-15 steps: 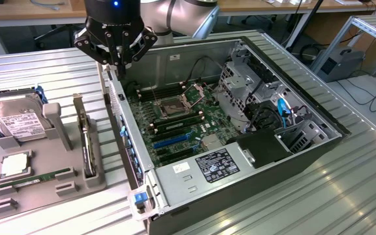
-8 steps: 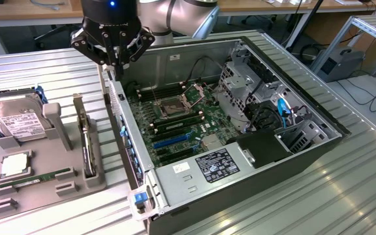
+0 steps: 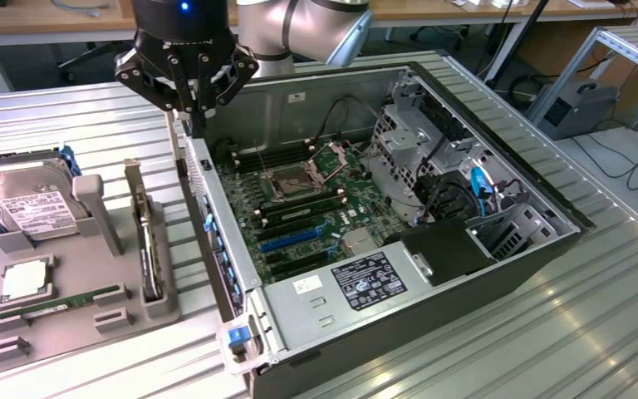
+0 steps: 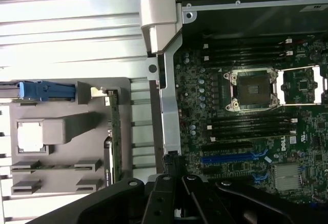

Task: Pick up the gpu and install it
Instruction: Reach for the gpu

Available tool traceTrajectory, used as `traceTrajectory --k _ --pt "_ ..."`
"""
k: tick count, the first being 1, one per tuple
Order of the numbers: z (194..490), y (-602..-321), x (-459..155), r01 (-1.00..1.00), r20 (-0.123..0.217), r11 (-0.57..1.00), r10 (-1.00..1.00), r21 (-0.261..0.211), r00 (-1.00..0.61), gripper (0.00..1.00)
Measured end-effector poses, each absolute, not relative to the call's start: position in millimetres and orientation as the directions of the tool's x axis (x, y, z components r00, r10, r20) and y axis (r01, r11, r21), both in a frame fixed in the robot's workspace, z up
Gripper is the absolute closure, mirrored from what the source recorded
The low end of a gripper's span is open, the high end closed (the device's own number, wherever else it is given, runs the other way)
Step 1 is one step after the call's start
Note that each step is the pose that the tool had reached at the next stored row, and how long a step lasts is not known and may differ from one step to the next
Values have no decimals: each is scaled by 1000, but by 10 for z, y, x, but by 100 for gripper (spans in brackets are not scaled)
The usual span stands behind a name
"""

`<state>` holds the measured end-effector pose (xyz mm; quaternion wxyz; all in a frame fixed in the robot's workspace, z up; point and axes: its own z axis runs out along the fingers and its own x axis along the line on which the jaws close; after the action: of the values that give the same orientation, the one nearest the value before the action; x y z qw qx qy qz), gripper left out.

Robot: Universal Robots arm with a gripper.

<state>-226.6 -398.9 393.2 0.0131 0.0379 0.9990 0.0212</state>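
The gripper (image 3: 193, 112) hangs with its fingers pressed together, pointing down over the case (image 3: 331, 332) wall that faces the holder (image 3: 86, 274). In the wrist view the gripper (image 4: 172, 175) sits above that same wall's metal edge, with the motherboard (image 4: 246, 131) on one side and the holder (image 4: 66, 131) on the other. The arm (image 3: 296, 25) rises behind it.

In the exterior view the gpu (image 3: 142, 241) is between 6 and 7 o'clock from the gripper, apart from it. It stands upright on its long edge in a slot of the holder, just beside the case wall. The wrist view shows the gpu (image 4: 115, 131) edge-on as a thin green strip in that slot.

Inside the open case, the socket (image 3: 295, 179) lies at about 4 o'clock from the gripper and the blue slot (image 3: 292, 239) at 5 o'clock, both on the motherboard (image 3: 319, 216).

Farther out, the drive (image 3: 26, 204) stands at 8 o'clock at the holder's far end. The CPU (image 3: 26, 283) and the green RAM stick (image 3: 59, 303) lie at 7 o'clock on the holder's flat part. Case and holder rest on the ribbed metal table (image 3: 518, 349).
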Motion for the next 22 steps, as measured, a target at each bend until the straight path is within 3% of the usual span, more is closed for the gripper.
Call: traceTrajectory --k 22 --pt "3932 -3990 -2390 75 -25 996 76 39 -997 89"
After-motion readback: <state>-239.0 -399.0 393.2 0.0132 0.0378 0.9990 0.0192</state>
